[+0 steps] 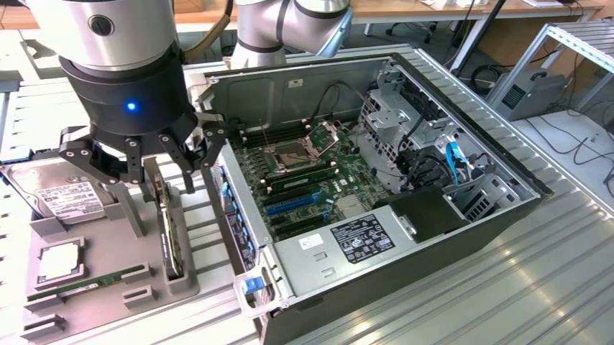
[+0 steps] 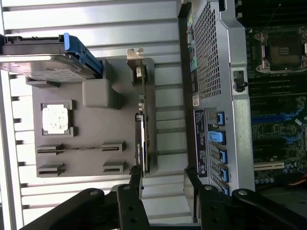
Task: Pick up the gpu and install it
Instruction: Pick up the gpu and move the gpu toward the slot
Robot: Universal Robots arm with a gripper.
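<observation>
The arm's gripper [image 1: 152, 172] [image 2: 165, 191] hangs with its jaws apart and empty just above the gpu [image 1: 170, 230] [image 2: 142, 129], which stands on its long edge in a slot of the grey holder tray [image 1: 96, 244] [image 2: 96, 124], on the side nearest the open computer case [image 1: 384, 180] [image 2: 225, 96].

The card looks light and stiff, but it is likely fragile: a thin board with exposed parts that would not take bending or a hard squeeze. The safest hold appears to be across its thickness on the upper long edge, near mid-length. That keeps the fingers off the lower connector edge and off the bracket [image 2: 135, 55]. Its smooth faces may slip in a shallow pinch.

Seen edge-on, the card is a slim dark strip running most of the tray's length, with the pale metal bracket bent over at one end; its broad faces cannot be made out.

Beside it on the tray lie a green memory stick [image 1: 86, 284] [image 2: 79, 148], a square processor [image 1: 57, 262] [image 2: 56, 118] and a silver hard drive [image 1: 62, 198] [image 2: 48, 62] with a white label. Beyond, the case shows its motherboard [image 1: 307, 180], with blue expansion slots [image 1: 287, 205] and a bare processor socket [image 1: 292, 154].
</observation>
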